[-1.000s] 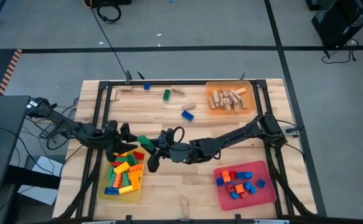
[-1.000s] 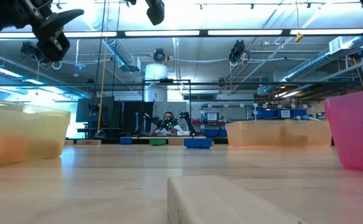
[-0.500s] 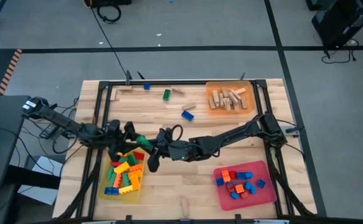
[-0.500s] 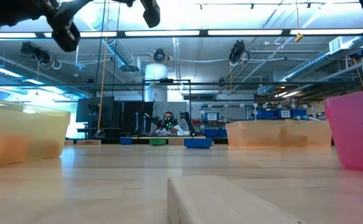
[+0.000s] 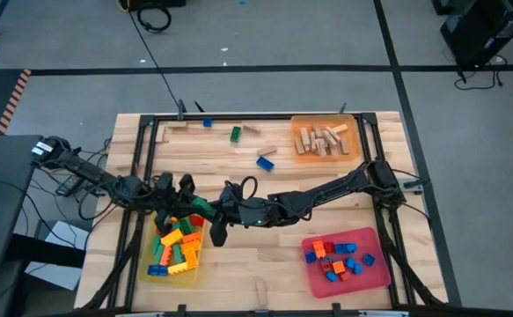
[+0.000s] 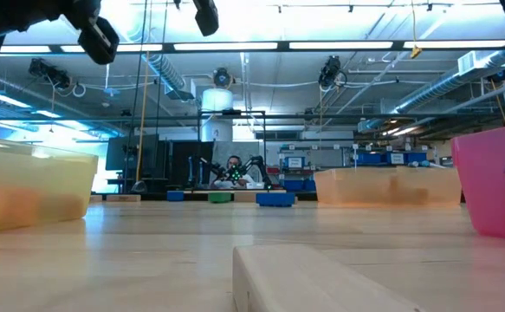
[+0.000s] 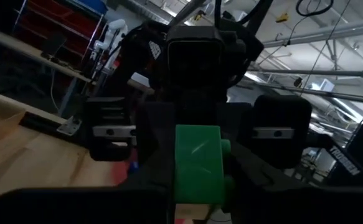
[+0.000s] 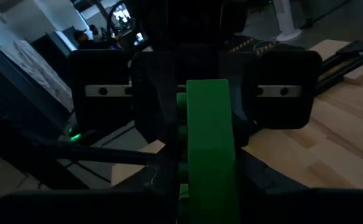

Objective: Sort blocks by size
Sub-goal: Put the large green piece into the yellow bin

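- Both grippers meet mid-air over the near-left of the table, just beyond the far right corner of the yellow tray (image 5: 155, 269).
- One green block (image 5: 202, 204) sits between them. Looks like a handover.
- Right gripper (image 5: 216, 208): clenched on the green block; in its wrist view the block (image 8: 209, 140) fills the gap between its own fingers.
- Left gripper (image 5: 187, 198): fingers lie on either side of the same block (image 7: 197, 163). Can't tell whether they're actually clamped on it or only partly closed around it.
- Risk 1: right lets go before left has a real grip, so the block drops onto the table or bounces off the tray rim.
- Risk 2: both clamped and one arm pulls away, so the block twists, slips or pops out.
- Risk 3: fingers are tightly interleaved; a small misalignment means finger-on-finger contact.
- Rest: tan pieces in the orange tray (image 5: 298, 151) far right, small bricks in the red tray (image 5: 379, 273) near right, loose blocks (image 5: 265, 162) along the far side.
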Available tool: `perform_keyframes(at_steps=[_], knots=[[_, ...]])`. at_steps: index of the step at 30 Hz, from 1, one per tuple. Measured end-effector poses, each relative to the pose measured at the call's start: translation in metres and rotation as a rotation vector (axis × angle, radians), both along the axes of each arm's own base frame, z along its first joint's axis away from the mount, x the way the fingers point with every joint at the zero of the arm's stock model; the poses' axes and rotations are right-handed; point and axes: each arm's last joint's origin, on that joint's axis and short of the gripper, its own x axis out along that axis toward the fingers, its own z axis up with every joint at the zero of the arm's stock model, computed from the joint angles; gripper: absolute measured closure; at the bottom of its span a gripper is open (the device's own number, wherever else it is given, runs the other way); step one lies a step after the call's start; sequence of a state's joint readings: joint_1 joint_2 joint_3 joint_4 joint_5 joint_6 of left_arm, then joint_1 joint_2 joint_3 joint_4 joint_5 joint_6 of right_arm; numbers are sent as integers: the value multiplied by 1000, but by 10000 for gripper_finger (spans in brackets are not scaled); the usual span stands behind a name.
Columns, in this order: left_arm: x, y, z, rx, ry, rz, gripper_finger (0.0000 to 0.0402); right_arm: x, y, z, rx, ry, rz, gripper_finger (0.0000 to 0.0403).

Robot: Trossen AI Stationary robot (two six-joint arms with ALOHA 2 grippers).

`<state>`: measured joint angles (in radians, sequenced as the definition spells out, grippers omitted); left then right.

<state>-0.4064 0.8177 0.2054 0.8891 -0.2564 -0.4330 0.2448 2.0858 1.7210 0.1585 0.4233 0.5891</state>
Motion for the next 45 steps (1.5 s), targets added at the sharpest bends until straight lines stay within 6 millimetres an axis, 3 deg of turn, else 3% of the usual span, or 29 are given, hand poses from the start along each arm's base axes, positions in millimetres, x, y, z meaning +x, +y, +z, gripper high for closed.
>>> perform_keyframes(at_steps=[5, 12, 16, 23, 30, 35, 40, 45], knots=[[0, 0, 1, 8, -10, 9, 307, 0, -1, -1, -7, 8, 1, 291], [-1, 1, 1, 26, -4, 31, 307, -1, -3, -6, -6, 62, -11, 177], [-4, 5, 5, 14, -23, 61, 307, -1, -3, -11, 2, 100, 12, 136], [-9, 11, 5, 37, 54, 94, 307, -11, -4, -9, 52, 192, 34, 130], [-12, 13, 20, 183, 437, 124, 307, -29, -3, -7, 142, 369, 77, 150], [-27, 17, 33, 230, 774, 117, 307, -37, 4, -14, 148, 463, 74, 160], [-49, 15, 12, 172, 1084, 54, 307, -41, 9, -16, 140, 496, 76, 162], [-58, 7, -18, 107, 1239, -42, 307, -41, 10, -16, 135, 494, 75, 163]])
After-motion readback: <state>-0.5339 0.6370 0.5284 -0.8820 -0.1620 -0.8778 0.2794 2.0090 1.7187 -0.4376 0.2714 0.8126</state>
